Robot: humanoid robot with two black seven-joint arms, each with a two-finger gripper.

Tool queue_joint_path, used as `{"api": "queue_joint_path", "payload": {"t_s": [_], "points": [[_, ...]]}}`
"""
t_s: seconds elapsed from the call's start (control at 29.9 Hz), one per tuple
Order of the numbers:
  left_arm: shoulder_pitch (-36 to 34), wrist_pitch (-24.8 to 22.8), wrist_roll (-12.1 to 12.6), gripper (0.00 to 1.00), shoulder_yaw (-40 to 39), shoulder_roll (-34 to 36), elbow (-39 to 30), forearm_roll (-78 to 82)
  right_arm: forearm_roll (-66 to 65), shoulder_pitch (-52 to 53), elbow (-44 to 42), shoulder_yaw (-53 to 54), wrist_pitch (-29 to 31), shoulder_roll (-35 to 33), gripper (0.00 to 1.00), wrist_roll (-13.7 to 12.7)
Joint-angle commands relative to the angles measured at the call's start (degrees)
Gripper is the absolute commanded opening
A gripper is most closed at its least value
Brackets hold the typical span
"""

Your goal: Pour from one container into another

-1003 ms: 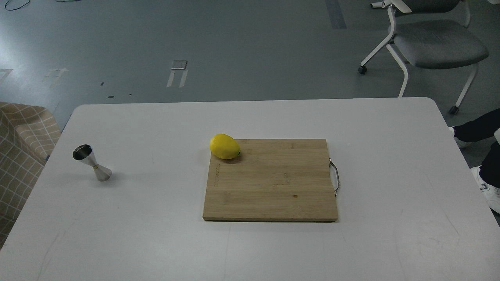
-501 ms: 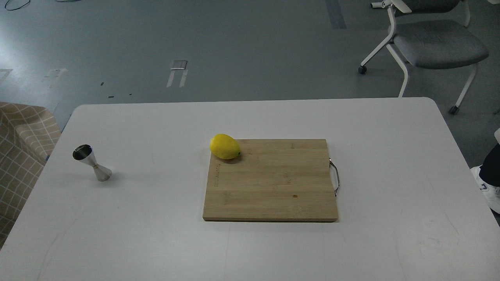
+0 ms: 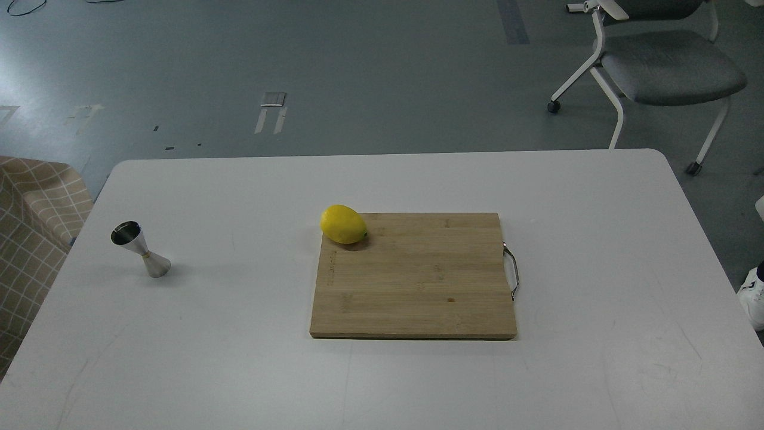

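Observation:
A small shiny steel jigger (image 3: pixel 141 249), hourglass-shaped, stands upright on the white table (image 3: pixel 239 370) near its left edge; it is the other container of the task. The one container to pour from is out of view. Neither of my arms or grippers shows in the head view.
A bamboo cutting board (image 3: pixel 418 280) with a metal handle on its right side lies at the table's centre. A yellow lemon (image 3: pixel 343 224) rests on the board's far left corner. A grey chair (image 3: pixel 662 65) stands beyond the far right corner, and a white shoe (image 3: pixel 753 288) shows at the right edge.
The person's dark leg at the right edge has pulled back out of view, leaving only a white shoe. Nothing on the table has moved.

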Motion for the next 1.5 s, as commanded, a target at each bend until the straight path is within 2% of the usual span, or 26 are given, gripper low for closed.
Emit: {"api": "queue_joint_path", "payload": {"t_s": [0.0, 1.47], "points": [[0.0, -0.07, 0.0, 0.99, 0.0, 0.0, 0.0, 0.0, 0.0, 0.0, 0.0, 0.0, 0.0, 0.0, 1.0, 0.0], [0.0, 0.02, 0.0, 0.99, 0.0, 0.0, 0.0, 0.0, 0.0, 0.0, 0.0, 0.0, 0.0, 0.0, 1.0, 0.0]]}}
